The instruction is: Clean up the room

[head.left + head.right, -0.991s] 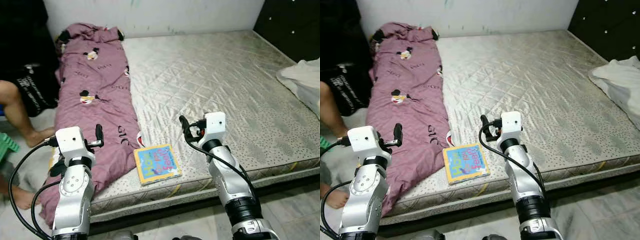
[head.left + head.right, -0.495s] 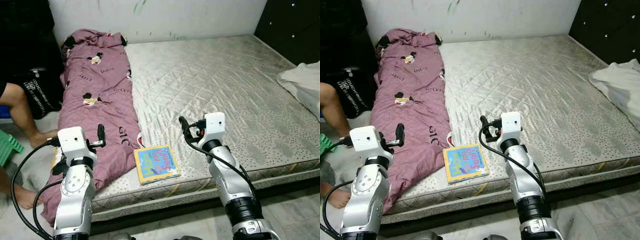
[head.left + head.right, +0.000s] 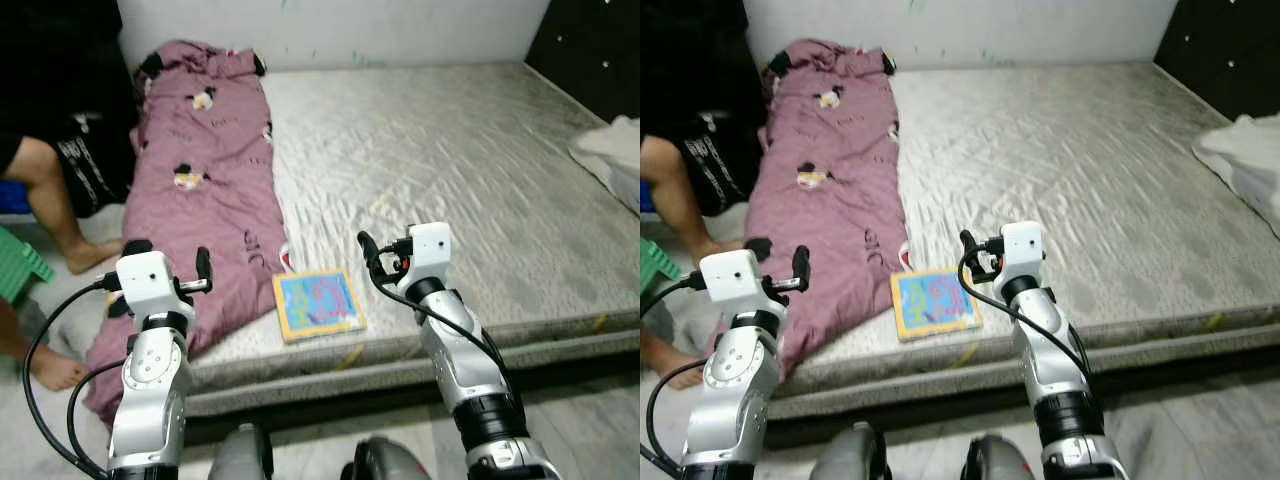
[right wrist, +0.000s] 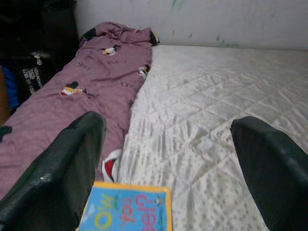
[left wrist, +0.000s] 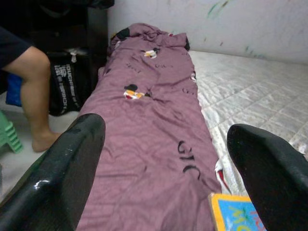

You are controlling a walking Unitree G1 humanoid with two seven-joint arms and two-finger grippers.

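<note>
- Book (image 3: 318, 304): a thin picture book with a blue cover and yellow border is seen lying flat on the mattress (image 3: 470, 160), close to the near edge and just beside the purple blanket (image 3: 205, 190).
- No box, bin or basket is shown holding anything; the book, the blanket and a white cloth (image 3: 615, 160) at the far right edge are all laid directly on the mattress.
- The purple blanket is stretched along the left side of the mattress, from the wall down to the near corner, where it hangs over the edge.
- The left gripper (image 5: 166, 192) is held above the lower part of the blanket, to the left of the book and apart from it; its two black fingers are spread wide, with nothing between them.
- The right gripper (image 4: 168, 187) is raised over the mattress just right of the book, not touching it; its fingers are likewise spread wide and nothing is held.
- A person's bare leg (image 3: 50, 200) and foot are seen on the floor left of the bed, beside a green stool (image 3: 18, 275).
</note>
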